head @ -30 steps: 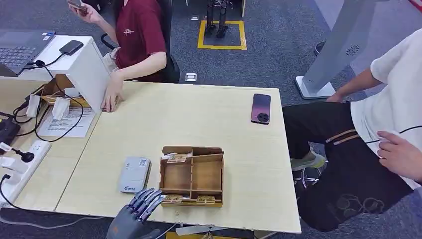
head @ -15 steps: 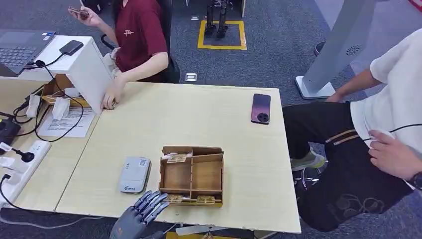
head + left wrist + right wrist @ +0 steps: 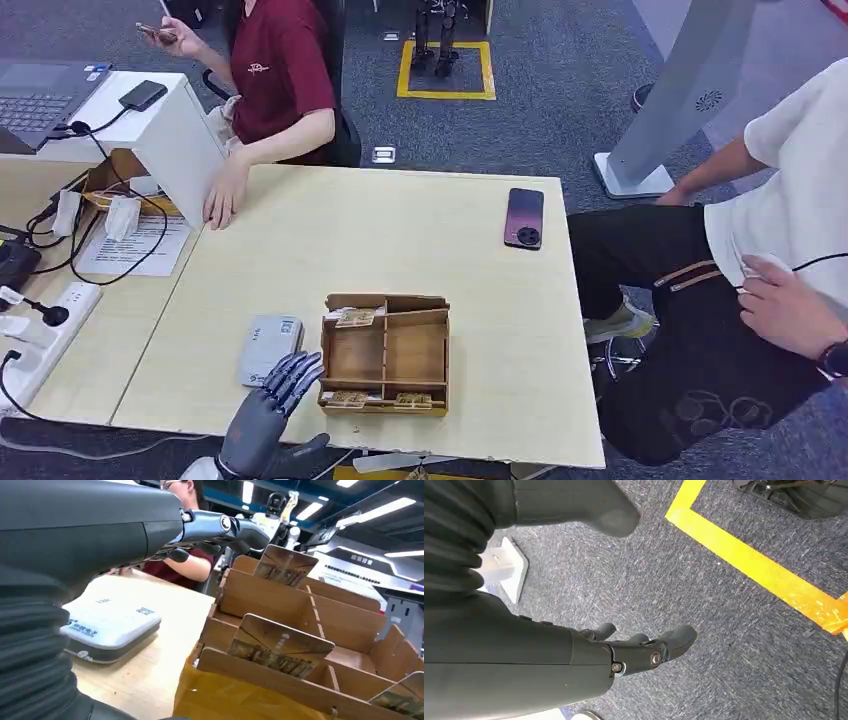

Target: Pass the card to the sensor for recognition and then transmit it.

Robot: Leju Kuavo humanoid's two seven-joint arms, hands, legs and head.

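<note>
Just beyond the fingertips of the left hand (image 3: 268,425), a card (image 3: 349,399) stands on edge in the near slot of the wooden card box (image 3: 386,352), with another card (image 3: 412,401) beside it in the same slot, farther from the hand, and a third card (image 3: 354,317) in the far compartment. From the left wrist the nearest card (image 3: 276,645) leans against the front wall of the box (image 3: 280,610), and the far one (image 3: 285,565) rises behind it. That hand hovers at the near table edge with its fingers (image 3: 291,377) spread and reaching forward, holding nothing and apart from the box; the wrist camera shows the fingers (image 3: 225,527) stretched out above the scene. Directly ahead of the hand, just beside the box on its outer side, lies the grey card sensor (image 3: 270,350), flat on the pale wooden table (image 3: 380,230). Well beyond the box, a dark phone (image 3: 525,217) lies near the far right edge. The right hand (image 3: 574,645) hangs over grey carpet (image 3: 704,610) crossed by a yellow floor line (image 3: 754,565), its fingers (image 3: 659,645) loosely curved and apart, gripping nothing. A person in a red shirt (image 3: 280,75) rests a hand on the far left corner of the table, and a person in white (image 3: 790,200) sits to the right.
</note>
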